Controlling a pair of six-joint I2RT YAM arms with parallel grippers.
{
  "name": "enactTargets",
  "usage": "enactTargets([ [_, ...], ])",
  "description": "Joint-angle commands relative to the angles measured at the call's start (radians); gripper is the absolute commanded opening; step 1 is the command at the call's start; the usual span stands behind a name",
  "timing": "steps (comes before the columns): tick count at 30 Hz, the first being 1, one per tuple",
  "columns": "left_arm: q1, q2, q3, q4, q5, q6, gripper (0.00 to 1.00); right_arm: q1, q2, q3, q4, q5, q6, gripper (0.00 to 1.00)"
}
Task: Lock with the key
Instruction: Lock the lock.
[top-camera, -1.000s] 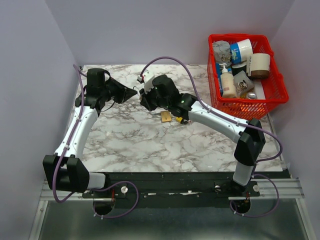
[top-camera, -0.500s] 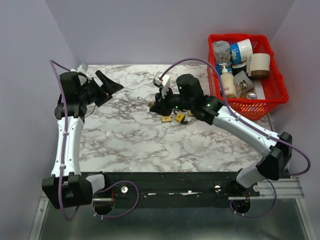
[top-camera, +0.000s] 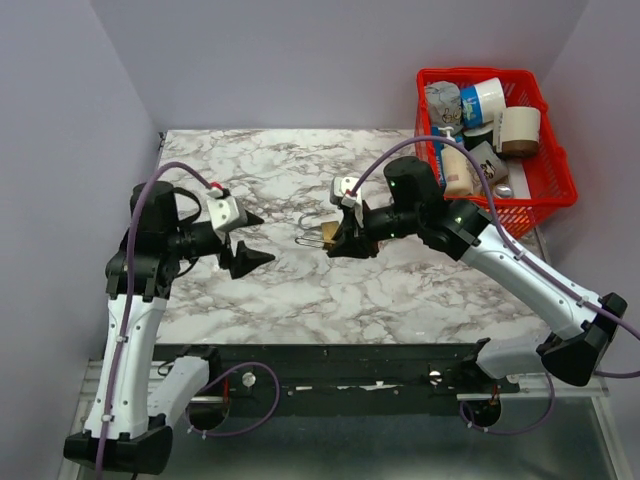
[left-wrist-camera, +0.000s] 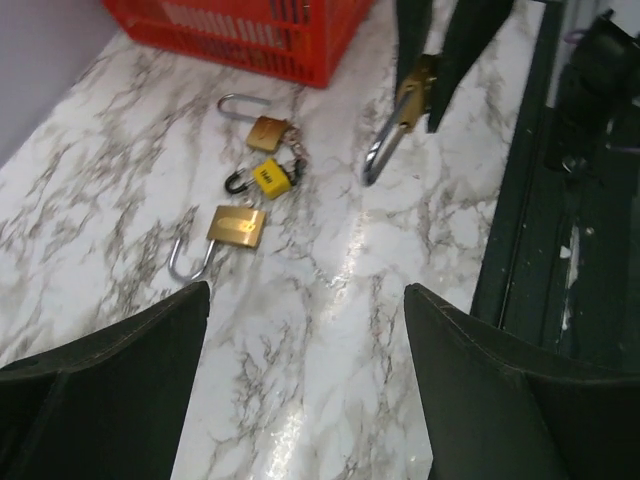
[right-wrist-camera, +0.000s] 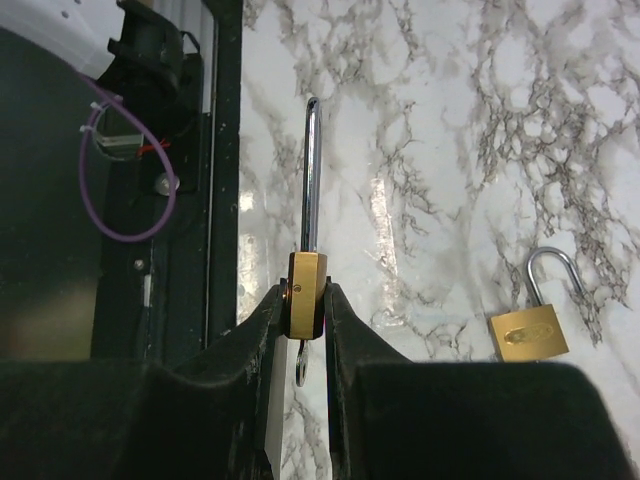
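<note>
The right pincer (right-wrist-camera: 304, 288) is clamped on the brass body of the padlock (top-camera: 329, 236), one finger on each side. The shackle (right-wrist-camera: 312, 170) is swung open and points left. The padlock is held near the middle of the counter (top-camera: 300, 290). Half a second earlier this pincer was farther back and slightly more to the left.

The left pincer (top-camera: 262, 238) has its fingers spread wide and holds nothing. It sits just left of the shackle tip, facing it. Earlier it was farther back, a little left of centre; it has since moved nearer.

Three other padlocks (left-wrist-camera: 240, 226) lie on the counter near the red basket (top-camera: 545, 195).
</note>
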Motion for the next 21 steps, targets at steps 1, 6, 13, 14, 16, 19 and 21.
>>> enactTargets([
  [1,-0.196,0.027,-0.015,0.024,0.008,0.158,0.81,0.004,-0.002,0.020,-0.090,-0.082,-0.066,0.01],
  [6,-0.316,0.047,-0.037,0.179,-0.092,0.072,0.65,0.004,0.002,0.015,-0.106,-0.091,-0.075,0.01],
  [13,-0.452,0.086,-0.027,0.198,-0.167,0.072,0.45,0.003,0.007,0.015,-0.097,-0.085,-0.069,0.01],
  [14,-0.461,0.088,-0.029,0.201,-0.170,0.071,0.42,0.003,0.007,0.012,-0.096,-0.082,-0.064,0.01],
  [16,-0.489,0.094,-0.032,0.212,-0.188,0.061,0.39,0.003,0.005,0.008,-0.087,-0.071,-0.053,0.01],
  [19,-0.515,0.102,-0.034,0.215,-0.214,0.060,0.33,0.003,0.002,0.002,-0.076,-0.066,-0.046,0.01],
  [21,-0.524,0.100,-0.040,0.232,-0.218,0.048,0.25,0.004,0.004,0.001,-0.073,-0.056,-0.044,0.01],
])
